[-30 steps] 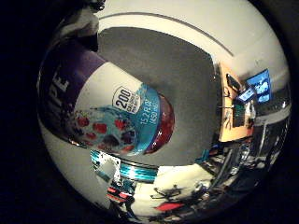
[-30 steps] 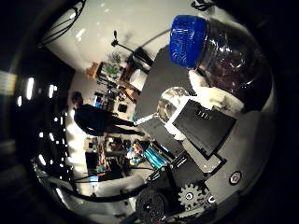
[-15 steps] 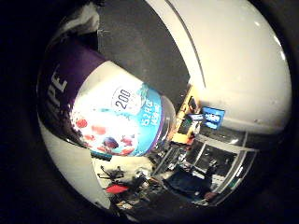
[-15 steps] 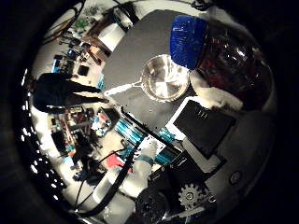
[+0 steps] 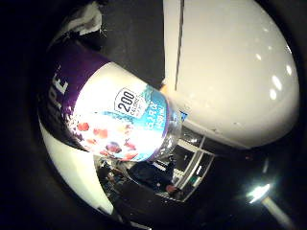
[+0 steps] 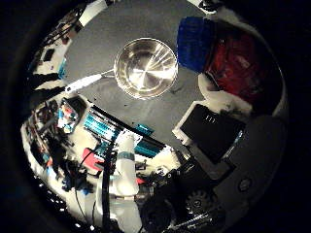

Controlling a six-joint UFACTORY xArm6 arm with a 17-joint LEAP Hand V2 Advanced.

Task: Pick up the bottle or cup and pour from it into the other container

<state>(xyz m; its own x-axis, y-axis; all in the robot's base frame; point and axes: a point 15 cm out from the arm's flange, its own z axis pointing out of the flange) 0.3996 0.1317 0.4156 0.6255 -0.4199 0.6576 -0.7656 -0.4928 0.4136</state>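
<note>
My hand [image 6: 216,136] is shut on a clear bottle [image 5: 110,113] with a purple and blue label, red liquid inside and a blue cap [image 6: 195,42]. The bottle fills much of the right little finger side palm view, close to the palm. In the right thumb side palm view the capped end points toward a small steel saucepan [image 6: 147,67] with a long handle, standing on a dark grey mat [image 6: 117,34]. The bottle is held tilted above the mat beside the pan. My white and black fingers [image 6: 225,101] curl round the bottle's body.
The mat lies on a white table [image 5: 230,67]. Past the table edge the room holds cluttered shelves and equipment [image 6: 97,131]. The arm's body [image 6: 126,184] shows in the right thumb side palm view.
The hand has turned and moved with the bottle; the saucepan now lies larger and nearer the cap. The liquid in the bottle has shifted.
</note>
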